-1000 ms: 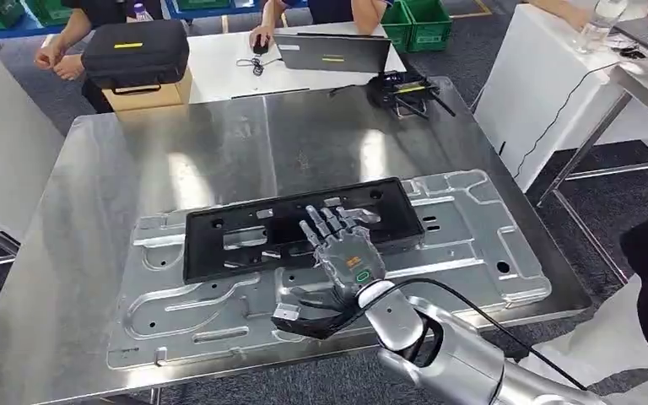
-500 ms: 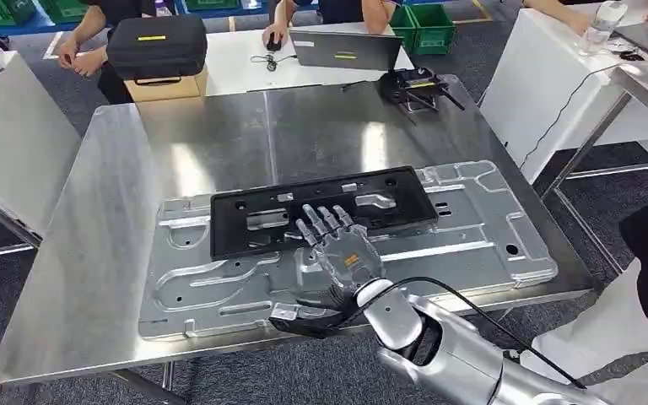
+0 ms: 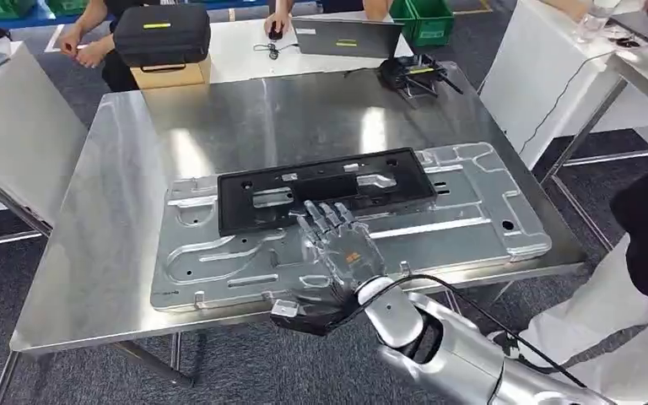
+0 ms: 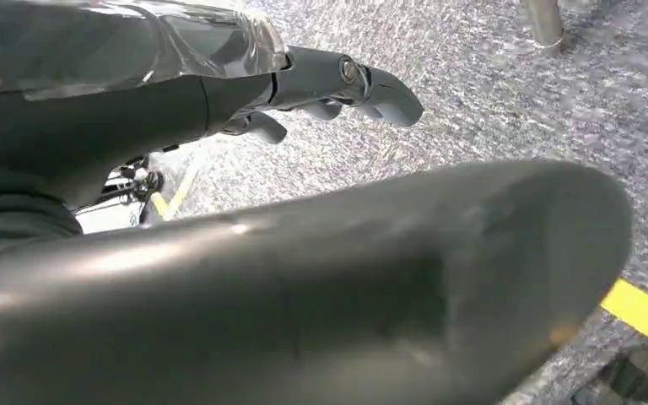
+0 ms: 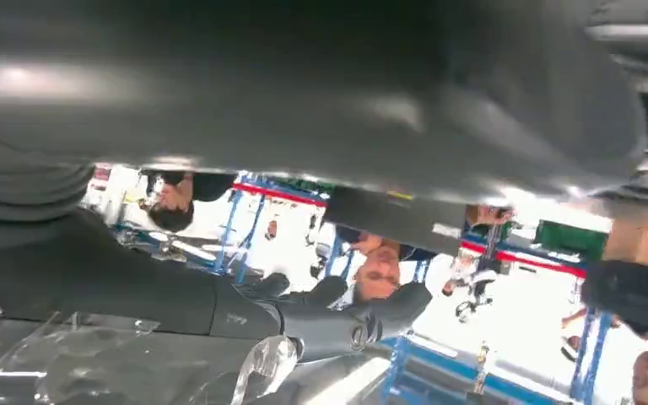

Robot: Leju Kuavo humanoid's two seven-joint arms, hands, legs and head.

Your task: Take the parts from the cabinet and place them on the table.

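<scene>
On the steel table [image 3: 110, 211] in front of me lie the parts. A big silver plate [image 3: 472, 228] lies flat near my edge of the table, and a black frame [image 3: 329, 194] lies flat on top of it, toward the far side.

My left hand [image 4: 337, 84] hangs down over the grey floor [image 4: 515, 101]. Its fingers look a little curled and hold nothing I can see, but I cannot tell if it is open or closed.

My right hand [image 3: 342, 253] is over the near part of the silver plate, just in front of the black frame. Its fingers are straight and a little apart, pointing at the frame, and it holds nothing.

Past the table, a black case [image 3: 162, 34] sits on a box [image 3: 169, 76], and a laptop [image 3: 342, 38] sits on a white desk [image 3: 236, 51]. People sit back there. A black tool [image 3: 409, 74] rests on the far right corner of my table.
</scene>
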